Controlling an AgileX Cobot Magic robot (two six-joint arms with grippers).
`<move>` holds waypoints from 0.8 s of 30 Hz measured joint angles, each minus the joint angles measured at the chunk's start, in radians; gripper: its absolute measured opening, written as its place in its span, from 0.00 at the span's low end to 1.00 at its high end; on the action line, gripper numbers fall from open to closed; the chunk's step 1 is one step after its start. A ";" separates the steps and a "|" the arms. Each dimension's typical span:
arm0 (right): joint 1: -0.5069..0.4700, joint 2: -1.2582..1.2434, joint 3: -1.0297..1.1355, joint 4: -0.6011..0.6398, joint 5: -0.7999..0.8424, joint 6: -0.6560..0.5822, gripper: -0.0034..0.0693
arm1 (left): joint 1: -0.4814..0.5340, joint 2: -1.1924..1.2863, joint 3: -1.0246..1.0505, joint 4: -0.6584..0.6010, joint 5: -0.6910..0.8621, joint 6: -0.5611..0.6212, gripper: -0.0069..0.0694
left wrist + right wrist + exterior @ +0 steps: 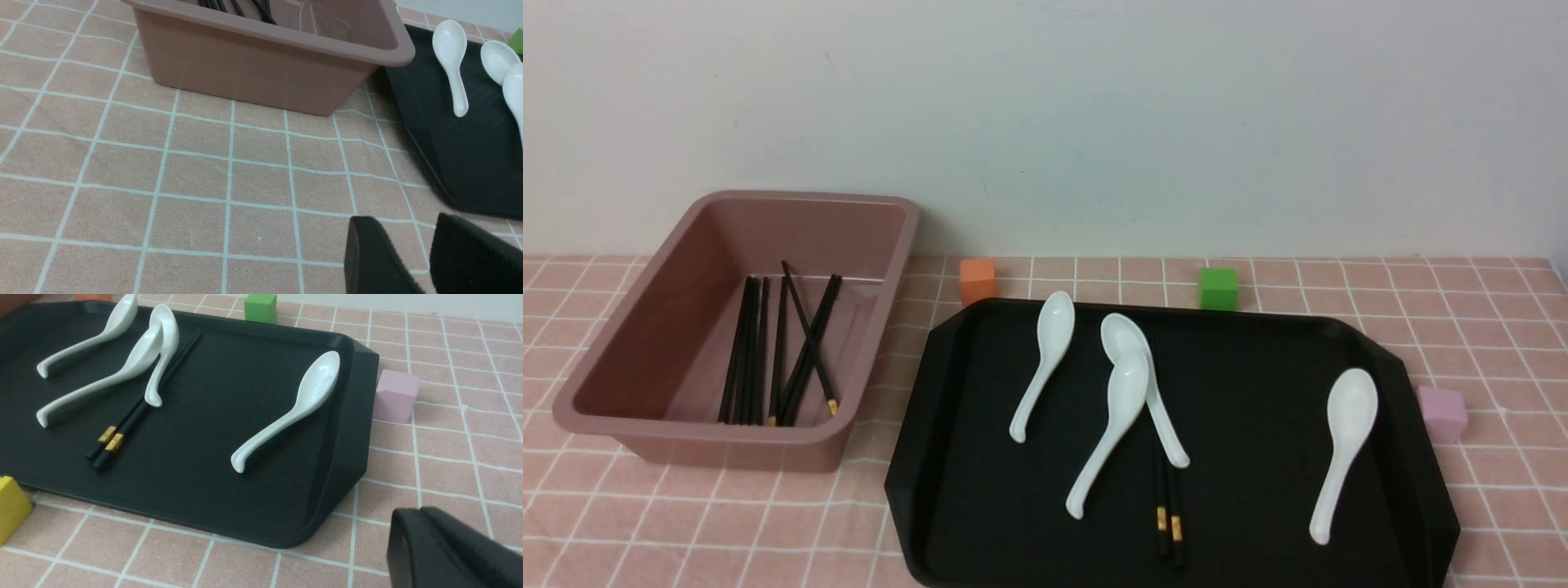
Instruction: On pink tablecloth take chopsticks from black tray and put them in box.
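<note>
Two black chopsticks (1168, 510) with gold bands lie side by side on the black tray (1258, 506), their middles under a white spoon (1147, 392); they also show in the right wrist view (135, 416). Several more chopsticks (776, 359) lie inside the dusty-pink box (727, 437), left of the tray on the pink tablecloth (686, 523). Neither gripper shows in the front view. My left gripper (402, 224) is open and empty, low over the cloth in front of the box (261, 69). My right gripper (416, 516) is shut and empty, over the cloth off the tray's (351, 428) near right corner.
Three more white spoons (1042, 363) (1115, 429) (1343, 445) lie on the tray. An orange cube (978, 280) and a green cube (1218, 287) sit behind it, a pink cube (1442, 412) at its right, a yellow cube (10, 506) at its front. A wall stands behind.
</note>
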State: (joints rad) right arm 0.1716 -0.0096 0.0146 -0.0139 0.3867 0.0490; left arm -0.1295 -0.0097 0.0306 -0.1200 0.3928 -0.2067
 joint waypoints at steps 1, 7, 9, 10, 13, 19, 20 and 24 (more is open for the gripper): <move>0.000 0.000 0.000 0.000 0.000 0.000 0.10 | 0.000 0.000 0.000 0.000 0.000 0.000 0.40; 0.000 0.000 0.000 0.000 0.000 0.000 0.11 | 0.000 0.000 0.000 0.000 0.000 0.000 0.40; 0.000 0.000 0.000 0.000 0.000 0.000 0.11 | 0.000 0.000 0.000 0.000 0.000 0.000 0.40; 0.000 0.000 0.000 0.000 0.001 0.000 0.11 | 0.000 0.000 0.000 0.000 0.000 0.000 0.40; 0.000 0.000 0.000 0.000 0.001 0.000 0.11 | 0.000 0.000 0.000 0.000 0.000 0.000 0.40; 0.000 0.000 0.000 0.000 0.001 0.000 0.12 | 0.000 0.000 0.000 0.000 0.000 0.000 0.40; 0.000 0.000 0.000 0.000 0.001 0.000 0.12 | 0.000 0.000 0.000 0.000 0.000 0.000 0.40; 0.000 0.000 0.000 0.000 0.001 0.000 0.12 | 0.000 0.000 0.000 0.000 0.000 0.000 0.40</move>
State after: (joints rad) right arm 0.1716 -0.0096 0.0146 -0.0142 0.3879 0.0490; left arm -0.1295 -0.0097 0.0306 -0.1200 0.3928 -0.2067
